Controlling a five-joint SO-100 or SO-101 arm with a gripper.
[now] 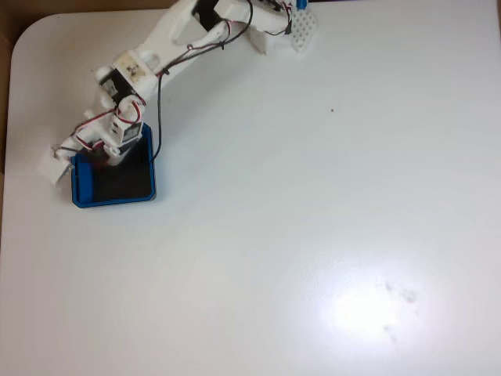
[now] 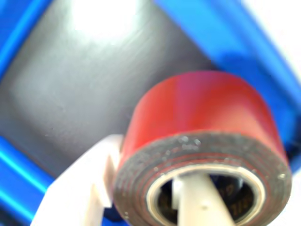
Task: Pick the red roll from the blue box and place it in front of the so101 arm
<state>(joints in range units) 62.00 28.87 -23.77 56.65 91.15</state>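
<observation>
Wrist view puts the roll [image 2: 202,141] right at the claw [image 2: 155,197]: one white finger [image 2: 200,202] runs through the roll's pale core, the other finger [image 2: 77,188] lies against its red outside, so the claw is closed on the roll's wall. Behind the roll lie the box's dark floor and blue rim [image 2: 235,47]; whether the roll touches the floor, I cannot tell. The fixed view hides the roll under the wrist, but shows the arm [image 1: 168,47] stretched from its base at the top edge down-left across the white surface [image 1: 313,235], its claw [image 1: 98,157] dipped into the box [image 1: 117,200] at its upper left corner.
</observation>
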